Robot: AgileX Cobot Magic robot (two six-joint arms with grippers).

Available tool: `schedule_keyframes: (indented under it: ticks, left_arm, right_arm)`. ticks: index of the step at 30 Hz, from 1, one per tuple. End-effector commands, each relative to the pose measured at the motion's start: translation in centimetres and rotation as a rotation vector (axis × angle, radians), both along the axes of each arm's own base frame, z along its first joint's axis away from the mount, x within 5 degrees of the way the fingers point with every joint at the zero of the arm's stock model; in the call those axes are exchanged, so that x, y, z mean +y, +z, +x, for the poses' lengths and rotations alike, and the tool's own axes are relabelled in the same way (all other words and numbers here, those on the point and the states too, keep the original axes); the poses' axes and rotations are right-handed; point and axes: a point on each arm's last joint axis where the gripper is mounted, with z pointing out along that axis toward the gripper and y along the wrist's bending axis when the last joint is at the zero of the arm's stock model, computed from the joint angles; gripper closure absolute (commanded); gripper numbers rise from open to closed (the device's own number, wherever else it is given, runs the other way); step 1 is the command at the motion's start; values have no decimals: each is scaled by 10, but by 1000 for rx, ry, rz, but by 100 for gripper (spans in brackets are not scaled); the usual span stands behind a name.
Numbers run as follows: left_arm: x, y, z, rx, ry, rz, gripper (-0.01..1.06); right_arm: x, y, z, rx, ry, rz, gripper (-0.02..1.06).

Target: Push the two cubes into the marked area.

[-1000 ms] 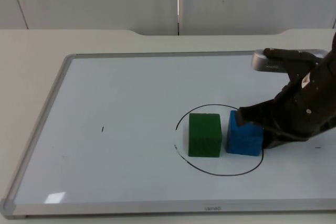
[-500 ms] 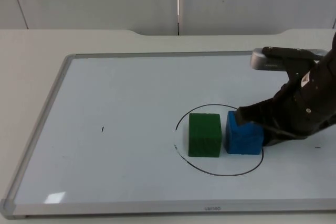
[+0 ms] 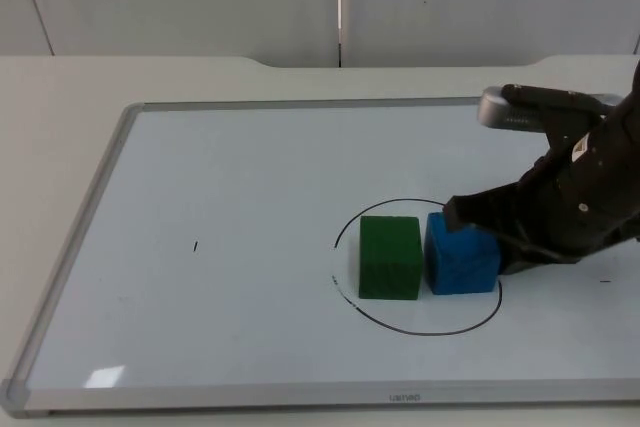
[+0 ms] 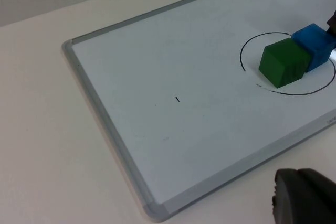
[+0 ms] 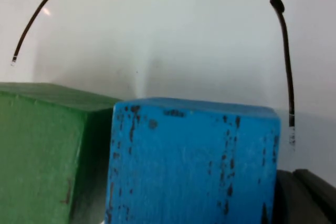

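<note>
The scuffed blue wooden cube sits inside the black drawn circle on the framed whiteboard, now nearly touching the green wooden cube beside it; a second ago a clear gap lay between them. The green cube has not moved and lies fully within the ring. My right hand presses against the blue cube's far side, having slid slightly toward the green one; its fingers are together. My left hand waits off the whiteboard's near edge, over the white counter, and its fingers are together too.
</note>
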Motion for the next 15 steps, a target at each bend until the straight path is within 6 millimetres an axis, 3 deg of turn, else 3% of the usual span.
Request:
schedule_keyframes:
  ticks: [1, 15]
  left_arm:
    - [0, -2, 0, 5, -6, 0, 105]
    - [0, -2, 0, 5, -6, 0, 105]
  right_arm:
    - [2, 0, -1, 2, 6, 2, 104]
    - [1, 4, 0, -8, 1, 10, 104]
